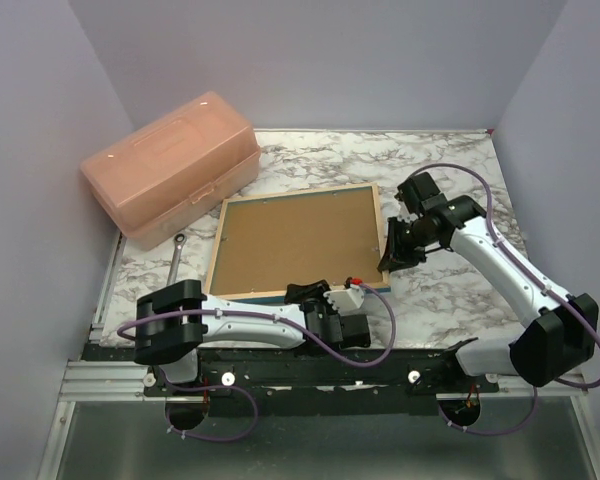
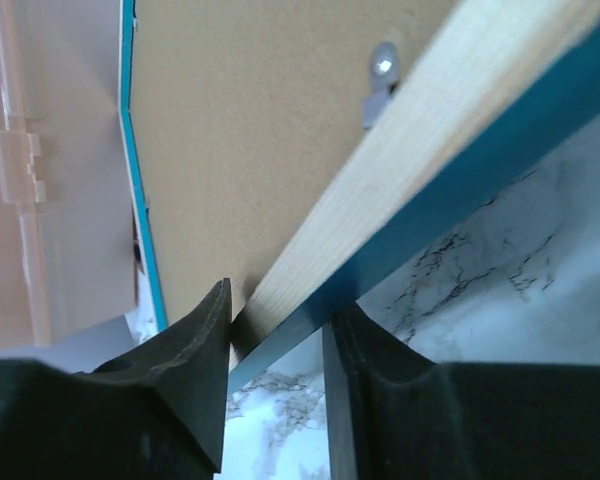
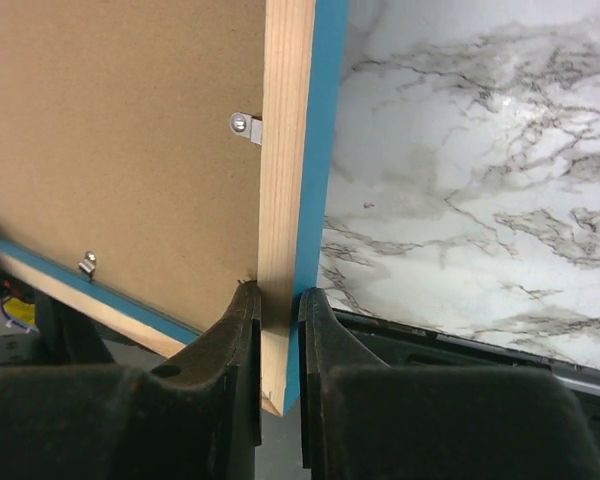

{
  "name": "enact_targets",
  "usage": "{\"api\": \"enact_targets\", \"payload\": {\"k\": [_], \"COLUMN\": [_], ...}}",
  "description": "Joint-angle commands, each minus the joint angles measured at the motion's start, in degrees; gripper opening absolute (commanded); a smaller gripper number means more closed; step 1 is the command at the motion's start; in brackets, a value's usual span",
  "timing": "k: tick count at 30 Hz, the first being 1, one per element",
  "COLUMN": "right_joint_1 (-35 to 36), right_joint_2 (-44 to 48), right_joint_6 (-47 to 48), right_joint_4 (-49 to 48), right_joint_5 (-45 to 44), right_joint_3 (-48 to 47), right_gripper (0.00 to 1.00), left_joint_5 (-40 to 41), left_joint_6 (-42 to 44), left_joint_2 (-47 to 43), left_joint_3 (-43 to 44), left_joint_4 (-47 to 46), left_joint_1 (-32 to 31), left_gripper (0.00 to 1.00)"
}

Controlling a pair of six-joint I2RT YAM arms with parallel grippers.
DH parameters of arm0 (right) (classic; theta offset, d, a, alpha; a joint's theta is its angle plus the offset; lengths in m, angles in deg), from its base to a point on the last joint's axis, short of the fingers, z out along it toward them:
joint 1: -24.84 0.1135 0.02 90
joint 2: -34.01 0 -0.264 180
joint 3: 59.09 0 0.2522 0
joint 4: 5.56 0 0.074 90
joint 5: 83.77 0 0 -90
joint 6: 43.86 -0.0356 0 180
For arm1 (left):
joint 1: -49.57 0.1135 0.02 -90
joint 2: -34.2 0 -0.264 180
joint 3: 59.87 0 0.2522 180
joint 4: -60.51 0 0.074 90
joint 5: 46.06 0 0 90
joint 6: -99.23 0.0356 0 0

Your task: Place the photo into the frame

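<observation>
The frame (image 1: 300,192) is held raised, reverse up, with the board (image 1: 295,240) in it; no photo shows. The right gripper (image 3: 278,295) is clamped on a side rail, wood at one jaw and blue at the other. The left gripper (image 2: 275,310) straddles the near rail; I cannot tell if it pinches. The frame is probably light, stiff and thin, best held by its rails between the jaws.

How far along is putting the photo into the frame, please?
Done: the backing board sits in the face-down frame; no photo shows, so whether it is inside is unclear. In hand: the right gripper pinches one rail, the left gripper straddles the near rail. Left: confirming the photo, then probably turning the frame face up.
</observation>
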Motion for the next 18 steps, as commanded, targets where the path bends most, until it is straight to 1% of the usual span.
{"api": "enact_targets", "payload": {"k": [1, 4, 6, 9, 12, 13, 14, 16, 18], "right_joint_1": [0.0, 0.0, 0.0, 0.0, 0.0, 0.0, 0.0, 0.0, 0.0], "right_joint_2": [2.9, 4.7, 5.8, 7.8, 10.5, 11.3, 12.5, 15.0, 17.6], "right_joint_6": [1.4, 1.7, 2.1, 2.7, 4.2, 4.9, 5.9, 7.1, 7.9], "right_joint_4": [-1.8, -2.0, -2.6, -4.3, -7.9, -9.1, -10.9, -14.8, -18.9], "right_joint_5": [3.1, 1.7, 1.1, 0.2, 0.3, 0.8, 2.1, 3.7, 4.3], "right_joint_3": [-4.1, -5.8, -7.0, -8.4, -9.2, -9.3, -9.2, -8.4, -7.4], "right_gripper": [0.25, 0.43, 0.51, 0.61, 0.65, 0.69, 0.70, 0.79, 0.86], "left_joint_5": [5.6, 5.8, 6.2, 6.8, 6.4, 6.3, 6.1, 5.7, 5.0], "left_joint_6": [-5.0, -4.2, -3.8, -3.6, -2.4, -2.1, -2.0, -1.8, -1.4], "left_joint_2": [-3.2, -5.6, -7.1, -9.3, -11.6, -12.5, -13.4, -15.5, -17.7], "left_joint_3": [-0.3, -0.6, -0.3, 0.3, 0.5, 0.4, 0.5, 0.5, 0.4], "left_joint_4": [0.9, 1.6, 2.6, 4.6, 5.2, 5.3, 5.6, 6.1, 6.3], "left_joint_1": [1.1, 1.1, 0.9, 0.6, 0.3, 0.2, -0.1, -0.4, -0.6], "left_gripper": [0.26, 0.23, 0.23, 0.22, 0.22, 0.22, 0.22, 0.22, 0.22]}}
